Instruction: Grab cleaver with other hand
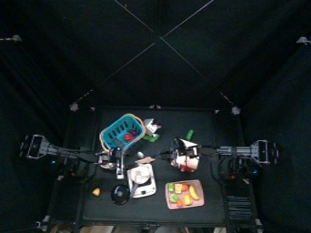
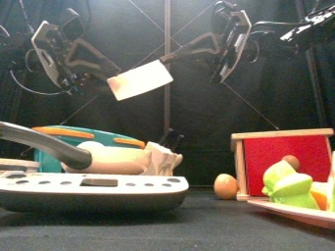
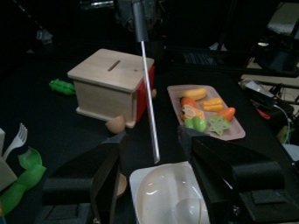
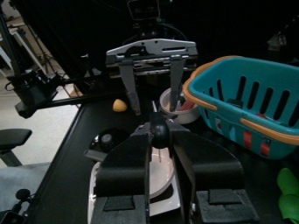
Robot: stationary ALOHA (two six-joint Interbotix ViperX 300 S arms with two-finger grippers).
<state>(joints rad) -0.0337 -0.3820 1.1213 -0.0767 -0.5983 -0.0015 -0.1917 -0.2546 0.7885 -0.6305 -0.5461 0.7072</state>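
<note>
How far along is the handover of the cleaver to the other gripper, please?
Done: the cleaver is up in the air above the table, held by the right gripper. In hand: the left gripper faces it, jaws wide open, not yet gripping. Left: close the left jaws on the cleaver, then release the right.

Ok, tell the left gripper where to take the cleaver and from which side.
Probably the blade of the cleaver: the right gripper clamps the handle, leaving the blade end free. Come straight in from the left gripper side; the blade stands edge-on to its open jaws, so they could close on the flat faces.
</note>
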